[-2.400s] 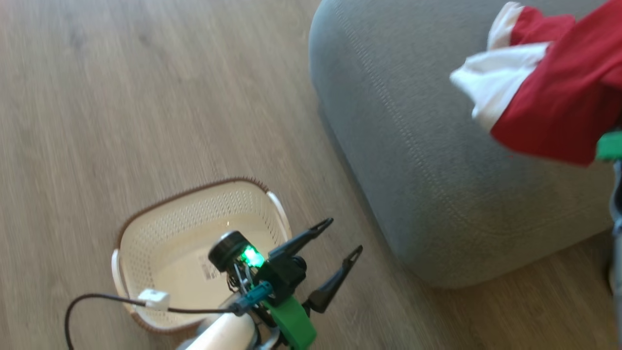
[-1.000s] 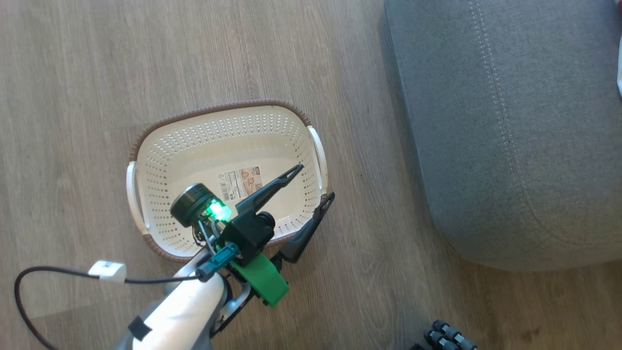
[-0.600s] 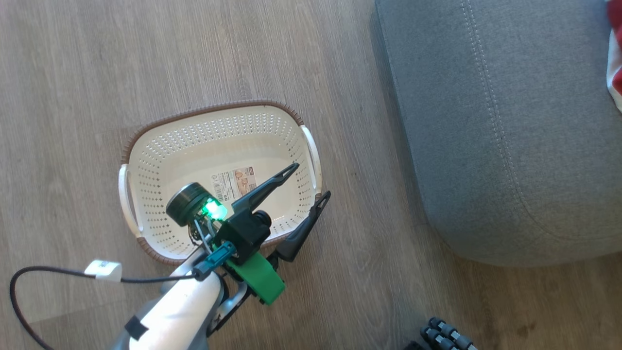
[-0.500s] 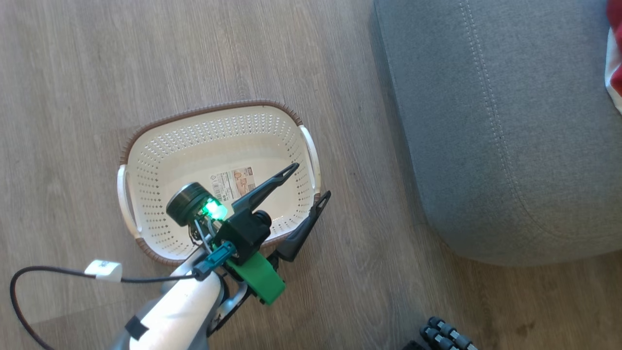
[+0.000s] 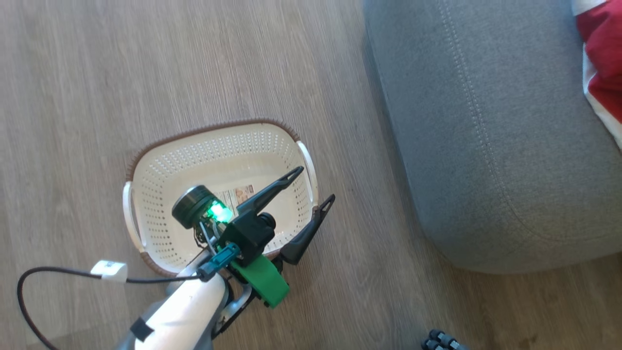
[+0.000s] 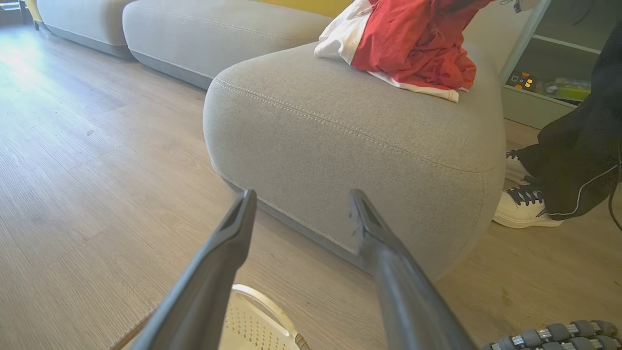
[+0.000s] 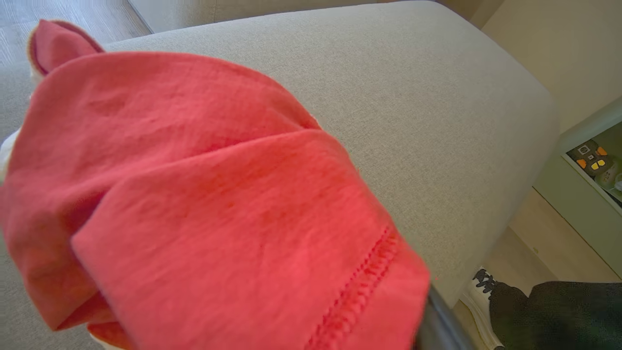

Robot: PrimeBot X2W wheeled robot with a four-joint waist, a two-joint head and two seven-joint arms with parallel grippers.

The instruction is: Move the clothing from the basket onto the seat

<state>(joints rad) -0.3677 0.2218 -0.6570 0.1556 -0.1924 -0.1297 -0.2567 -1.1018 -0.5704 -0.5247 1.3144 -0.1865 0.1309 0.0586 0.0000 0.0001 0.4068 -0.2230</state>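
The cream basket point(image 5: 204, 146) stands on the wood floor with nothing but its label inside; its rim also shows in the left wrist view point(image 6: 252, 316). My left gripper point(image 5: 316, 183) hovers open over the basket's right end, its fingers spread wide point(image 6: 302, 194). The red and white clothing point(image 5: 602, 68) lies piled on the grey seat point(image 5: 486, 146), near its far corner point(image 6: 413, 43). In the right wrist view red cloth point(image 7: 194, 194) lies on the seat before my open right gripper. Of its fingers point(image 7: 440, 323) one dark edge shows.
A person's dark trouser leg and white shoe point(image 6: 525, 204) stand by the seat's far side point(image 7: 486, 291). A shelf with small items point(image 6: 549, 82) is behind. A black ribbed part point(image 5: 440, 340) lies at the floor's lower edge. More grey cushions point(image 6: 218, 29) line the back.
The head camera has swung, so more of the red clothing shows at the right edge, lying on the seat. My left gripper stays open over the basket.
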